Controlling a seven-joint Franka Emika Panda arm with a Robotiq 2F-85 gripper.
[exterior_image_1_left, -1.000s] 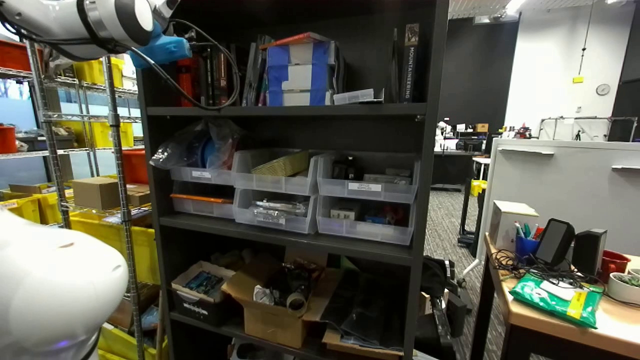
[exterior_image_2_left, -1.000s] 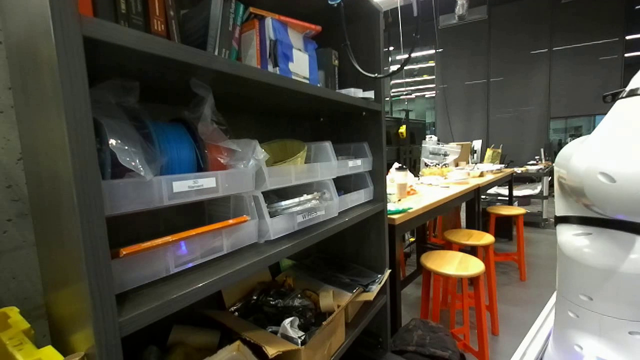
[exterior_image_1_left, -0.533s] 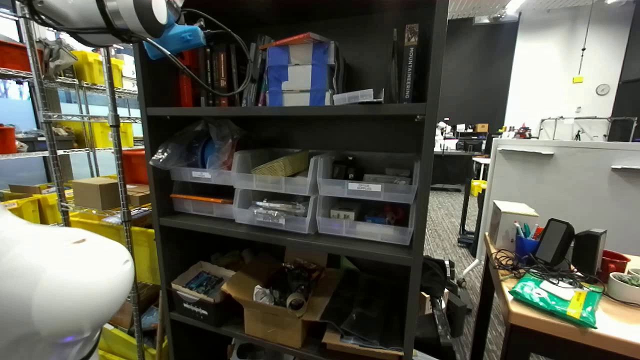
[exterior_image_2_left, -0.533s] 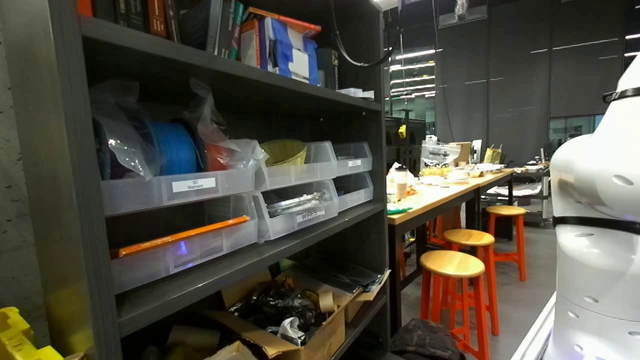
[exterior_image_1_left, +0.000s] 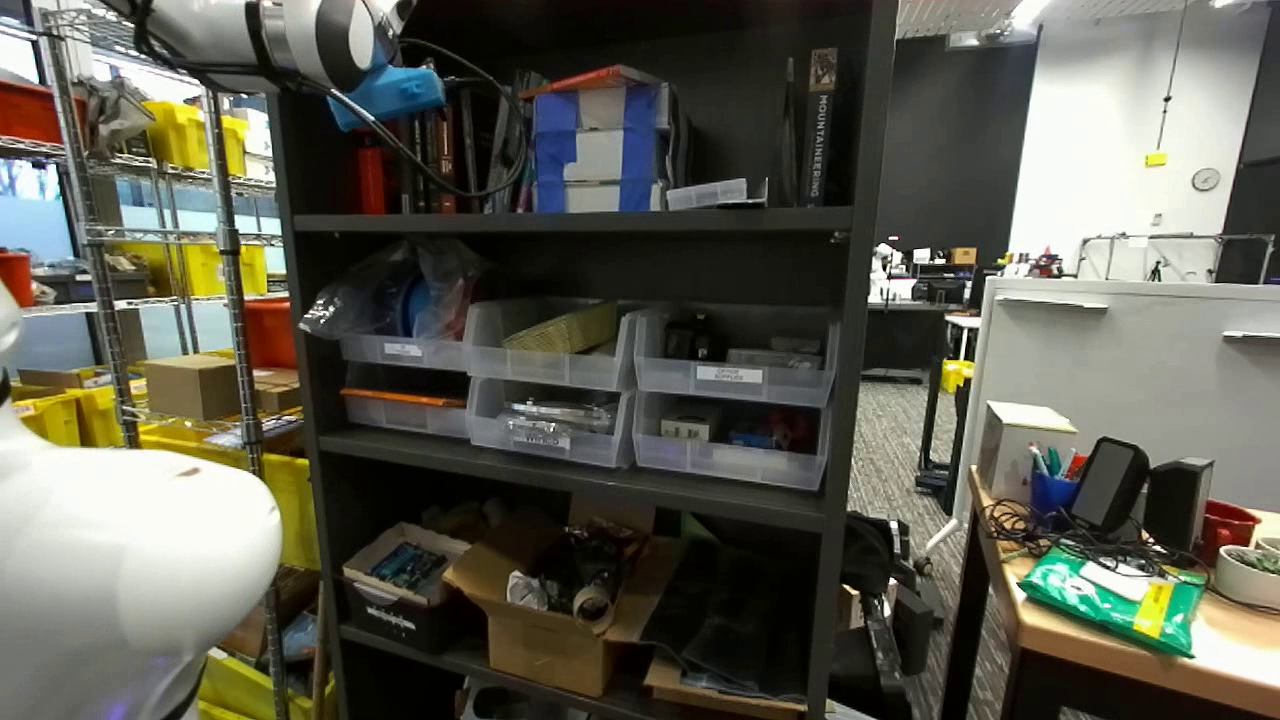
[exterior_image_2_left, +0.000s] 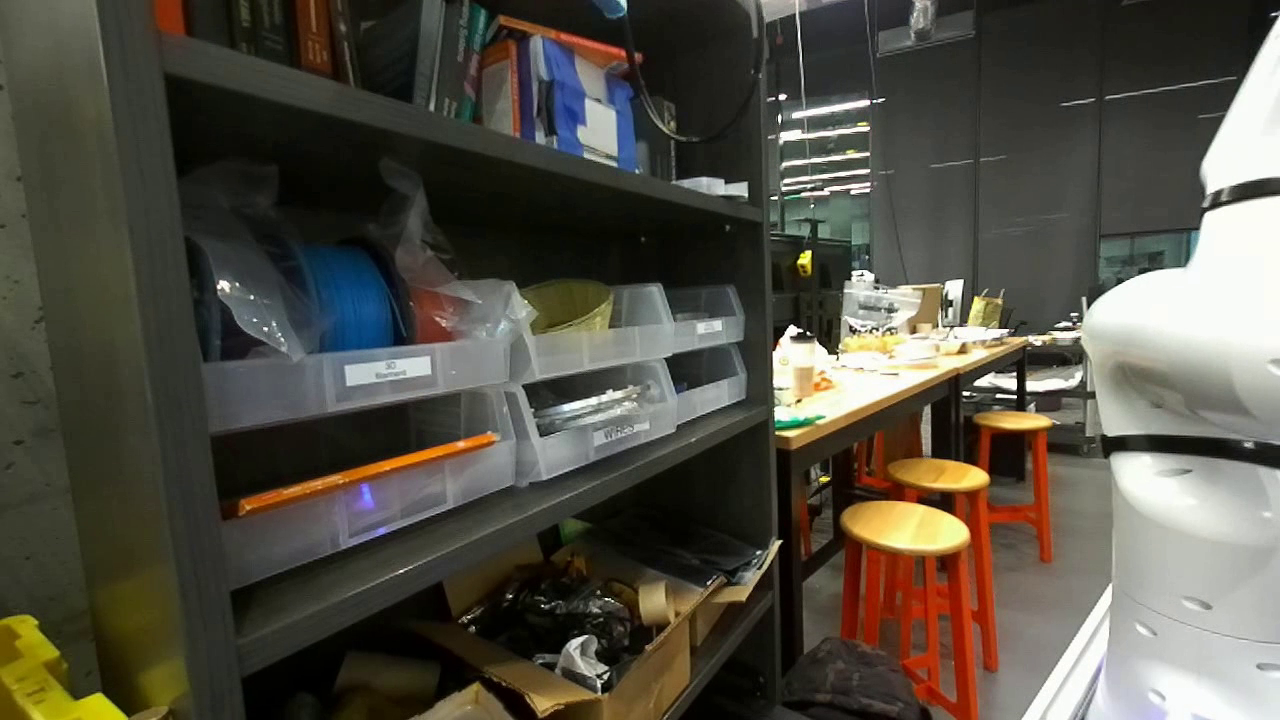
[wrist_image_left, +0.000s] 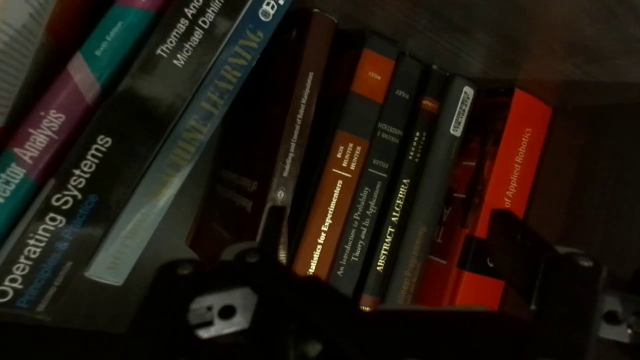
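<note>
The gripper (wrist_image_left: 390, 222) stands at a row of books (exterior_image_1_left: 446, 150) on the upper shelf (exterior_image_1_left: 580, 222), its jaws parted wide with nothing clasped between them. In the wrist view, four spines show in the gap: Statistics for Experimenters (wrist_image_left: 329, 210), An Introduction to Probability Theory (wrist_image_left: 382, 165), Abstract Algebra (wrist_image_left: 398, 205) and a grey volume (wrist_image_left: 434, 190) (this last carries a white barcode label (wrist_image_left: 462, 111)). One fingertip (wrist_image_left: 275, 227) overlaps the thin brown book (wrist_image_left: 302, 115) from this angle, the opposite one the red-orange book (wrist_image_left: 517, 165) on Applied Robotics. Lighting is dim, and whether either touches a spine cannot be determined. Machine Learning (wrist_image_left: 210, 115) and Operating Systems (wrist_image_left: 100, 150) lean just outside the jaws. In an exterior view, the arm (exterior_image_1_left: 230, 40) enters at the upper corner with a blue casing (exterior_image_1_left: 400, 93) near its end, and a bundle bound in blue tape (exterior_image_1_left: 600, 150) stands beside the books. Progress assessed: placement in front of the spines appears done; a hold on any volume is not yet established. The work is judged to be at an early stage.
</note>
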